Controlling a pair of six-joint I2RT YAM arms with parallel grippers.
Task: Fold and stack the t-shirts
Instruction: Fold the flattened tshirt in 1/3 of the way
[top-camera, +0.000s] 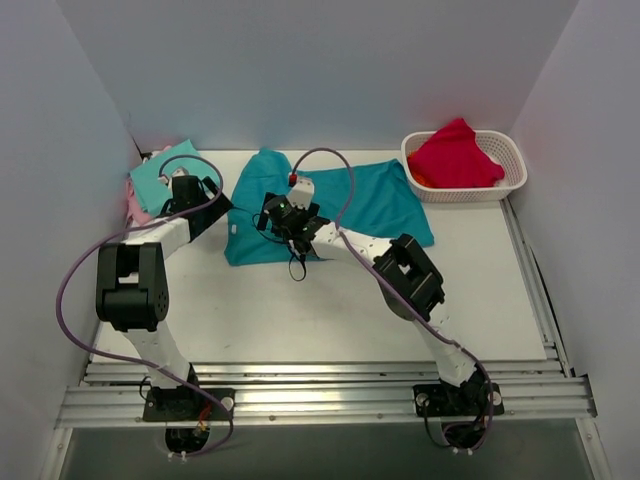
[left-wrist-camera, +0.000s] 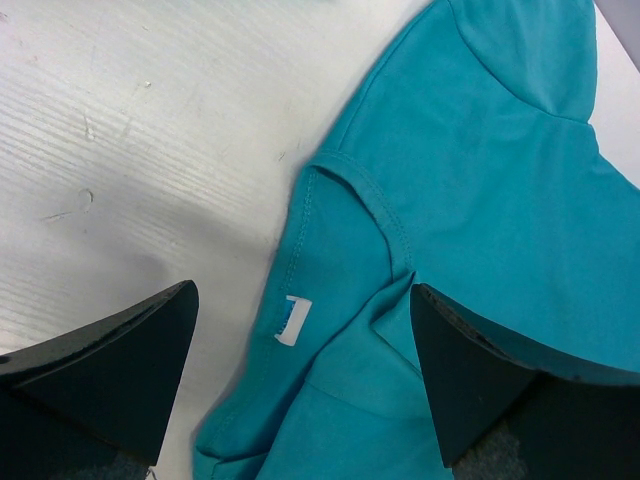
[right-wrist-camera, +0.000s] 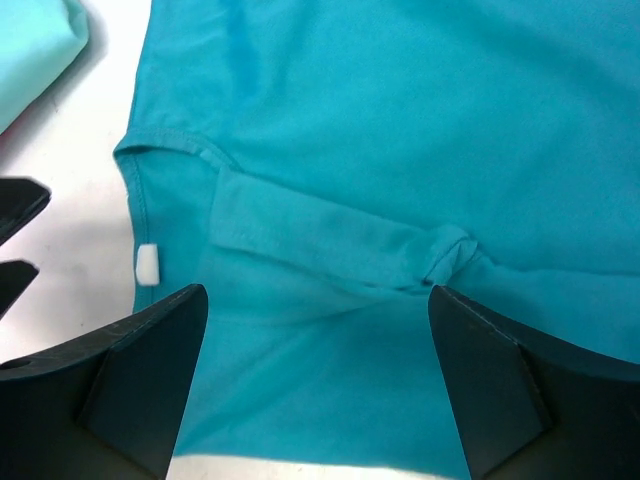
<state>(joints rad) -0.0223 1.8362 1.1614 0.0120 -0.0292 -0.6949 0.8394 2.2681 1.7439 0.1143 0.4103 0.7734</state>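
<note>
The deep teal t-shirt (top-camera: 375, 195) lies spread flat at the back middle of the table. Its white neck label shows in the left wrist view (left-wrist-camera: 290, 322) and the right wrist view (right-wrist-camera: 147, 263). My left gripper (top-camera: 218, 207) is open and empty over the shirt's left edge, with the label between its fingers (left-wrist-camera: 300, 395). My right gripper (top-camera: 274, 217) is open and empty just above the teal cloth (right-wrist-camera: 320, 395), near a folded seam. The mint-green shirt (top-camera: 160, 175) lies folded at the back left, over a pale pink cloth (top-camera: 135, 207). A pink-red shirt (top-camera: 455, 155) is piled in the basket.
A white plastic basket (top-camera: 512, 150) stands at the back right corner. White walls close in the table on the left, back and right. Bare table (top-camera: 300, 310) lies in front of the teal shirt. The mint shirt's corner shows in the right wrist view (right-wrist-camera: 30, 50).
</note>
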